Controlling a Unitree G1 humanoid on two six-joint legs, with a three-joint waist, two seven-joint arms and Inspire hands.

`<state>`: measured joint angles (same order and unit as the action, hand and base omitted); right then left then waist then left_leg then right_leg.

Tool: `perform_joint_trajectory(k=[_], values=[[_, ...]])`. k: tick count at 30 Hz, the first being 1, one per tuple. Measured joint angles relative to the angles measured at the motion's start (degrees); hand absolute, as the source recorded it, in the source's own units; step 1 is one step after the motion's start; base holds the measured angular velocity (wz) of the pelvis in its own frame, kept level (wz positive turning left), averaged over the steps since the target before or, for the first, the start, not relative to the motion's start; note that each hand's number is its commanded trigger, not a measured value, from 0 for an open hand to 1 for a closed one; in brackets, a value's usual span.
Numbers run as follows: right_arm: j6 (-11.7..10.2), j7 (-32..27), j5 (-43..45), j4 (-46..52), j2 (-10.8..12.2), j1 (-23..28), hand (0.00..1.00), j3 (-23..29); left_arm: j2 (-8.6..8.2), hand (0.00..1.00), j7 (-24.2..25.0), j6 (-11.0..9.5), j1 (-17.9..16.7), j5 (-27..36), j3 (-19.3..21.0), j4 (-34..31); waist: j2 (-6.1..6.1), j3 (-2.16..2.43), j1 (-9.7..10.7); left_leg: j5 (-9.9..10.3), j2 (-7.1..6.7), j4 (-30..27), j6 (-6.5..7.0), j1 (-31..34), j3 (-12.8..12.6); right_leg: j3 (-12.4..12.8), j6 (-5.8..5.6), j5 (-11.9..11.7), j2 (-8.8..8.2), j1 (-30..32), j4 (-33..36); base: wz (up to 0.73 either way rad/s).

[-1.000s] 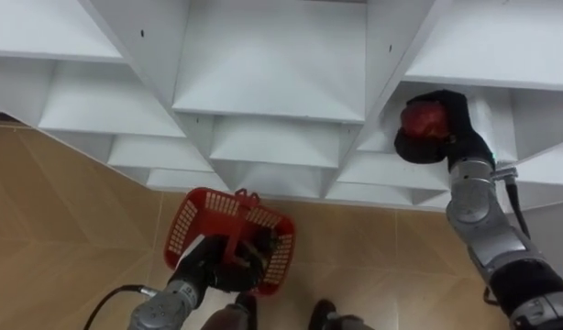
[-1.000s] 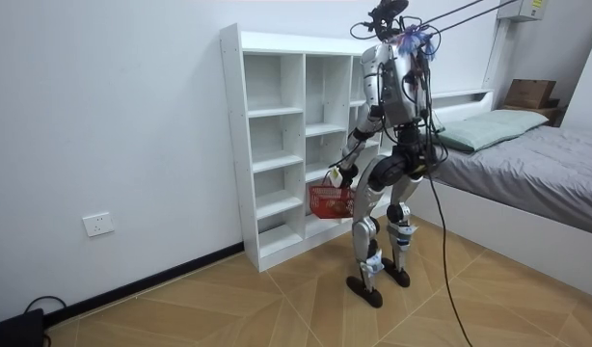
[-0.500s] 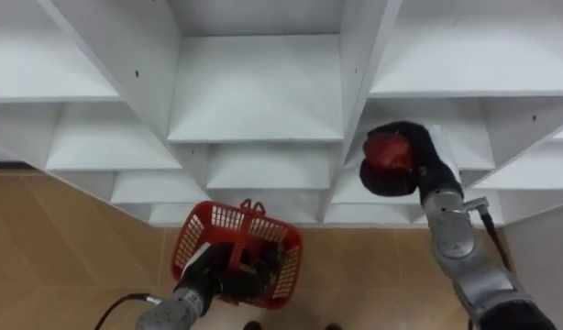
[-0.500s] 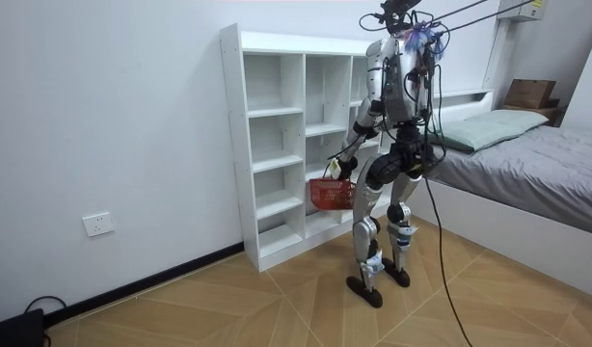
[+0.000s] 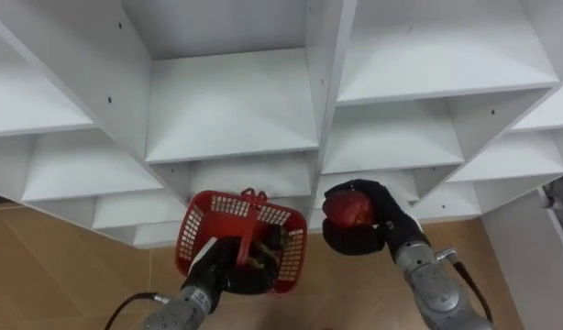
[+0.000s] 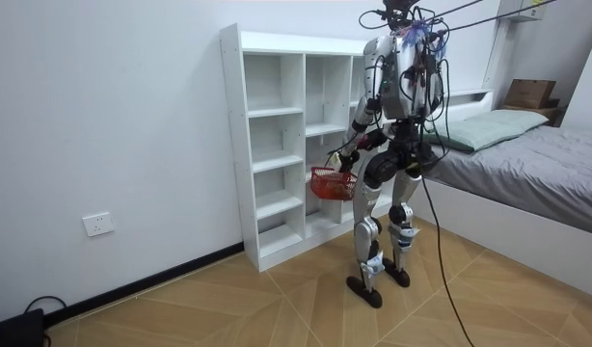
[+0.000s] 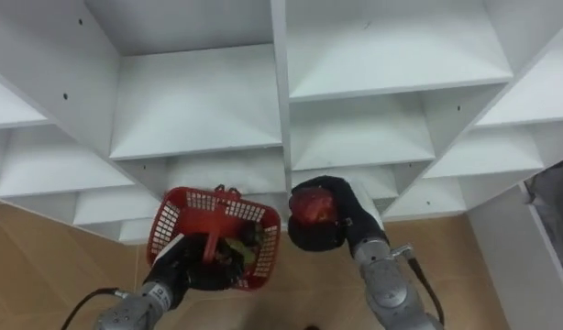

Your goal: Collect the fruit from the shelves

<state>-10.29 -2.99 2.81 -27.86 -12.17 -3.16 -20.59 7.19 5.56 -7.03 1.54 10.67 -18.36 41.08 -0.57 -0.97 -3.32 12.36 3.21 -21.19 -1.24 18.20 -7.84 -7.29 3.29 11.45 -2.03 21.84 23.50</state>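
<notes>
Red plastic mesh formed the basket (image 5: 192,240), a small open-weave tub whose upright handle was clasped by the left hand (image 5: 228,273), fingers curled round it. It hung over the wooden floor (image 5: 71,266), just clear of the front edges of the white closet (image 5: 231,105), whose smooth flat boards made square compartments. The right hand (image 5: 364,243) was wrapped round a round, glossy red fruit (image 5: 347,210), held just beside the basket's right rim and free of the shelf edges. Something dark lay in the basket, too hidden to name.

In the room view the robot stood upright facing the closet, a bed (image 6: 547,169) close at the room view's right and open floor at its left.

1 s earlier the fruit was well apart from the basket, up by a right-hand compartment. Hand and basket had since closed together, and the basket rode higher.
</notes>
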Motion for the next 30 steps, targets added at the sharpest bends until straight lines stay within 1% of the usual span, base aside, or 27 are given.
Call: perform_joint_trajectory(k=[4, 5, 8, 12, 15, 17, 20, 24, 26, 30], values=[[0.1, 3.3, -0.2, 1.5, 0.8, 0.7, 1.0, -1.2, -0.39, 1.0, 0.0, 0.0, 0.0, 0.7, -0.1, 0.0, 0.21, 0.16, 0.3, 0.0, 0.14, -0.1, 0.02, -0.1, -0.1, 0.1, 0.05, -0.4, 0.21, -0.1, -0.3, -0.03], [0.2, 3.8, -0.2, 2.2, 1.2, 1.2, 1.0, -1.3, -0.56, 1.0, 0.0, 0.0, 0.0, 1.0, -0.1, 0.0, 0.34, 0.24, 0.3, 0.0, 0.2, -0.1, 0.05, -0.1, -0.1, 0.1, 0.06, -0.5, 0.28, -0.2, -0.5, 0.0], [0.2, 5.5, -0.2, 3.3, 1.3, 2.2, 1.0, -2.1, -1.16, 1.0, -0.1, 0.0, 0.0, 0.9, -0.1, 0.0, 0.63, 0.42, 0.0, -0.1, 0.22, 0.0, 0.15, -0.1, -0.2, 0.4, -0.06, -0.9, 0.44, -0.2, -0.9, -0.05], [0.2, 6.5, 0.0, 3.8, 1.4, 2.9, 1.0, -3.0, -1.65, 1.0, -0.2, -0.1, 0.0, 0.9, -0.2, 0.0, 0.78, 0.33, 0.0, -0.1, 0.19, 0.0, 0.24, 0.0, -0.5, 0.8, -0.23, -1.1, 0.44, -0.2, -1.0, -0.04], [0.2, 6.9, 0.0, 3.8, 2.1, 2.9, 1.0, -3.1, -1.69, 1.0, -0.5, -0.6, 0.1, 1.0, -1.3, 0.0, 0.98, 0.33, 0.0, -0.3, 0.15, 0.5, 0.44, 0.0, -0.6, 0.8, -0.31, -1.5, 0.49, -0.1, -1.6, 0.0], [0.2, 6.9, 0.0, 3.8, 2.5, 2.8, 1.0, -3.1, -1.73, 1.0, -0.4, -0.6, 0.1, 1.0, -2.6, 0.0, 1.16, 0.22, -0.1, -0.5, 0.09, 0.9, 0.48, -0.2, -0.6, 0.8, -0.33, -1.7, 0.5, -0.2, -1.9, 0.0], [0.2, 6.9, 0.0, 3.8, 3.4, 2.2, 1.0, -3.6, -1.96, 1.0, -0.4, -0.8, 0.2, 1.0, -3.3, 0.0, 1.29, 0.1, -0.1, -0.5, 0.08, 1.1, 0.47, -0.3, -0.9, 1.1, -0.32, -1.7, 0.5, 0.0, -1.8, -0.03], [0.2, 6.9, -0.1, 3.8, 3.5, 1.0, 1.0, -5.2, -2.04, 1.0, -0.1, -1.2, 0.3, 1.0, -3.4, 0.0, 1.29, -0.05, -0.1, -0.5, 0.05, 1.4, 0.48, -0.3, -0.9, 1.2, -0.31, -1.6, 0.49, 0.2, -1.7, -0.02], [0.2, 7.1, -0.1, 3.8, 3.7, 0.7, 1.0, -5.3, -2.07, 1.0, 0.2, -1.3, 0.3, 1.0, -3.4, 0.0, 1.19, -0.35, -0.1, -0.5, 0.03, 1.4, 0.48, -0.3, -0.9, 1.2, -0.35, -1.6, 0.47, 0.2, -1.8, 0.0], [0.2, 7.5, -0.1, 3.8, 3.7, 0.6, 1.0, -5.3, -2.06, 1.0, 0.2, -1.4, 0.3, 1.0, -3.4, 0.1, 0.95, -0.55, -0.2, -0.5, 0.02, 1.4, 0.48, -0.2, -0.9, 1.2, -0.39, -1.5, 0.44, 0.2, -1.8, 0.0]])
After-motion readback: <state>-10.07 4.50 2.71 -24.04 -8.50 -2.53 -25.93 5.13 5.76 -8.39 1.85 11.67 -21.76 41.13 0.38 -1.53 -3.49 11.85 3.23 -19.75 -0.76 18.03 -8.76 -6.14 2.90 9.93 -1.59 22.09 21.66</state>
